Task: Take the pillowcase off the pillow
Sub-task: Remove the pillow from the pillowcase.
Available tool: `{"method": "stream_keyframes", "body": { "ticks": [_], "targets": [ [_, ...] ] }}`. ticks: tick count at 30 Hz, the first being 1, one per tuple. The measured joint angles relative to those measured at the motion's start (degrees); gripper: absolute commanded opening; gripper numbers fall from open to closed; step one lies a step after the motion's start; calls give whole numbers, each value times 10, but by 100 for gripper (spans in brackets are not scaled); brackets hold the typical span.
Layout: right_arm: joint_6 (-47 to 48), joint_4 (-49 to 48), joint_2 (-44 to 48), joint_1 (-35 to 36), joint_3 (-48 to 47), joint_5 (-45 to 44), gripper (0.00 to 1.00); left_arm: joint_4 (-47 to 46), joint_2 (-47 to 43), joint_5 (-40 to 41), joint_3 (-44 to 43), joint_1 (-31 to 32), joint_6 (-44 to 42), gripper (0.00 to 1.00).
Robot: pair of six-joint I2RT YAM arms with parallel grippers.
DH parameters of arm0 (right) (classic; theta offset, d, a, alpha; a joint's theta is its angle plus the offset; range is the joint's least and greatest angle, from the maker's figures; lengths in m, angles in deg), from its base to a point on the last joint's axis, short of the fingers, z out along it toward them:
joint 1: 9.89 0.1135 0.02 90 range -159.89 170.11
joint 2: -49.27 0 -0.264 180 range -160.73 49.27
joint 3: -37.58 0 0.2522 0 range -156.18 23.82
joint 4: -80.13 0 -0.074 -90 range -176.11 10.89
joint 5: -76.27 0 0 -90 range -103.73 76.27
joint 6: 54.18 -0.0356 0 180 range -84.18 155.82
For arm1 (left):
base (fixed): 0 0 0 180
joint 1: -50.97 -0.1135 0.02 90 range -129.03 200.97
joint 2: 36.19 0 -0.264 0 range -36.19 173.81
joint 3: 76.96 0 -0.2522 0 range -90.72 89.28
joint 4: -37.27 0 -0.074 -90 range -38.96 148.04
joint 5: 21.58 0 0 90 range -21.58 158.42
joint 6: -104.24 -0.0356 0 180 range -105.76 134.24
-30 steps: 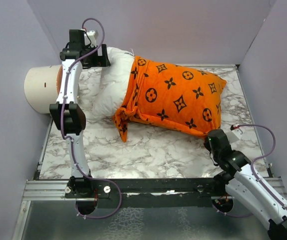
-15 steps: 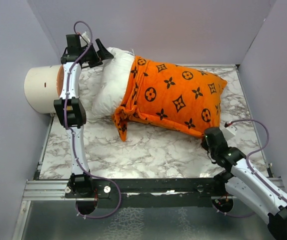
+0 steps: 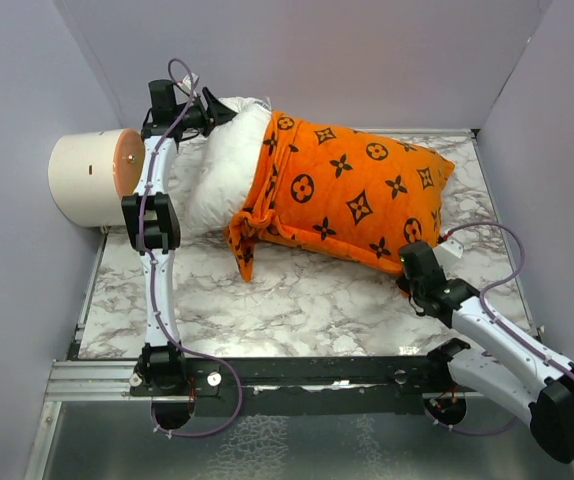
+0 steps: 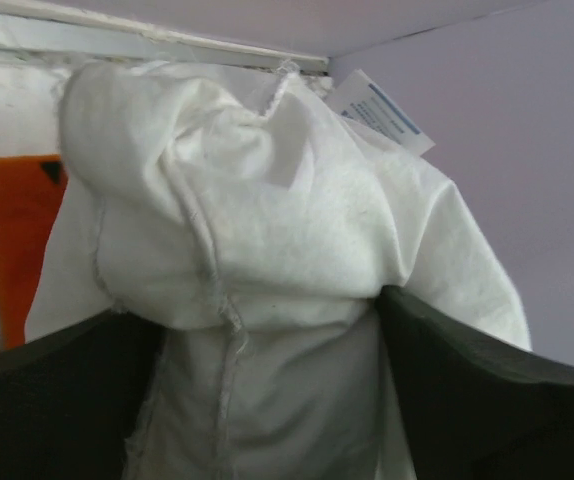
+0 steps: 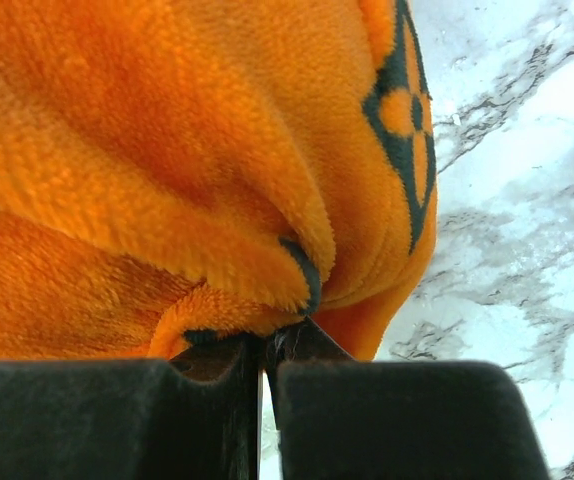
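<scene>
White, grey-veined marble tabletop (image 3: 307,300) boxed in by pale lilac walls (image 3: 367,60). The orange pillowcase (image 3: 357,195) lies across its far half, covering the right part of the white pillow (image 3: 229,165). The left gripper (image 3: 217,108) is closing on the pillow's bare far-left corner; the right gripper (image 3: 414,256), jaws nearly together, pinches the pillowcase's near-right edge
</scene>
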Motion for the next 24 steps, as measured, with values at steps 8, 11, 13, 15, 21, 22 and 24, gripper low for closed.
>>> {"method": "stream_keyframes", "body": {
  "ticks": [8,11,13,15,21,22,24],
  "targets": [
    [1,-17,-30,0,-2,12,1,14,11,2,-95,9,-20,0],
    [2,-23,-27,0,-2,19,1,51,-17,31,-96,1,-71,0],
    [2,-28,-23,0,-2,24,1,79,-60,64,-66,-9,-122,0],
    [1,-33,-18,0,-3,25,1,101,-113,97,-31,-22,-168,0],
    [-20,-67,-11,0,6,31,1,148,-277,205,4,-69,-272,0],
    [-26,-78,-12,2,11,40,1,152,-299,220,3,-76,-285,0],
    [-40,-104,-13,5,23,59,1,165,-337,246,3,-87,-313,0]
  ]
}}
